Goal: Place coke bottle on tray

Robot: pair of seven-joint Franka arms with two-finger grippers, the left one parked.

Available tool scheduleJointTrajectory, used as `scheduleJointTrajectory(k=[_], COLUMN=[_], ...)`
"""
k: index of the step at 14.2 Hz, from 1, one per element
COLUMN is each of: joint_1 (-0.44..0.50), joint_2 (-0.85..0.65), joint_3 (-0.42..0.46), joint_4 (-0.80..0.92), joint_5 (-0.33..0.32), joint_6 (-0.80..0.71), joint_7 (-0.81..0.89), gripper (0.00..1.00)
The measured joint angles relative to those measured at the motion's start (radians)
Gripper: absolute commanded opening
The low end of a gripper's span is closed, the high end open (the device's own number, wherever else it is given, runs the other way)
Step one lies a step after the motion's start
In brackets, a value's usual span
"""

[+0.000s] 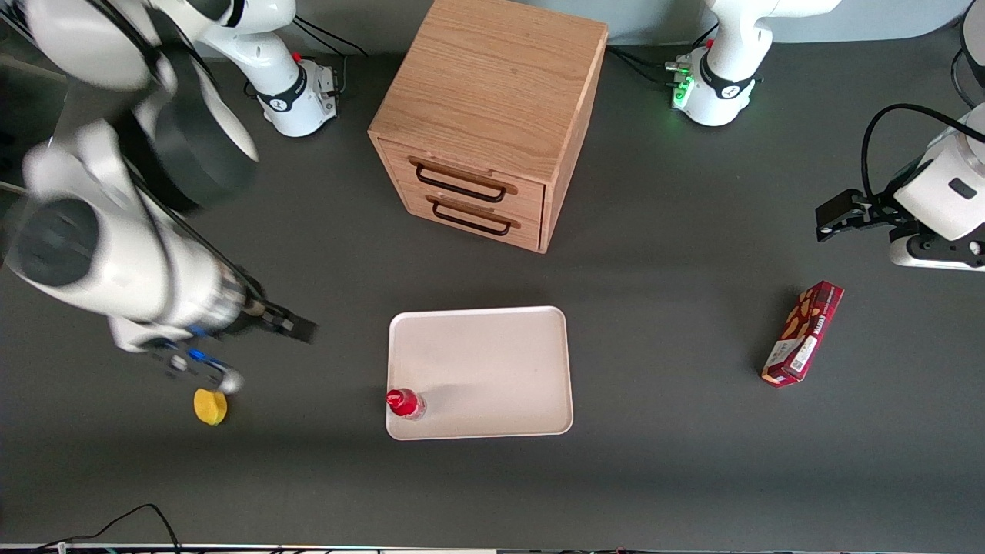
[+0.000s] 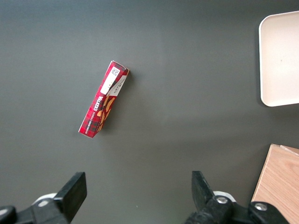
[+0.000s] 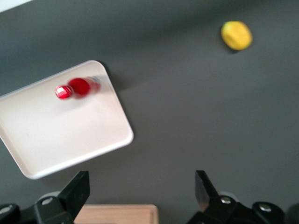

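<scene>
The coke bottle (image 1: 405,402), small and red with a red cap, stands upright on the cream-white tray (image 1: 492,362), in the tray's corner nearest the front camera and toward the working arm's end. In the right wrist view the bottle (image 3: 78,87) stands just inside the tray's (image 3: 56,135) rim. My right gripper (image 1: 265,352) is open and empty, raised above the table beside the tray, toward the working arm's end, apart from the bottle. Its fingers (image 3: 79,186) are spread wide around nothing; the gripper (image 3: 142,179) is over bare table.
A yellow lemon-like thing (image 1: 210,406) (image 3: 237,35) lies on the table a little way off from my gripper's fingers. A wooden two-drawer cabinet (image 1: 489,115) stands farther from the camera than the tray. A dark red snack box (image 1: 803,332) (image 2: 103,99) lies toward the parked arm's end.
</scene>
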Motion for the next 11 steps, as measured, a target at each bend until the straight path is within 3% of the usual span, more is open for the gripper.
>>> scheduleJointTrajectory(k=[2, 5, 7, 9, 11], joint_1=[-0.057, -0.081, -0.094, -0.097, -0.093], joint_2=[-0.166, -0.395, -0.510, -0.600, -0.641], joint_3=[-0.033, -0.223, -0.307, -0.336, -0.334], joint_4=[-0.147, -0.444, -0.651, -0.818, -0.875], joint_5=[0.066, 0.166, 0.189, 0.206, 0.212], joint_6=[-0.016, 0.056, 0.170, 0.250, 0.268], joint_7=[-0.111, -0.334, -0.438, -0.467, -0.464], gripper=[1.00, 1.00, 1.00, 1.00, 1.00])
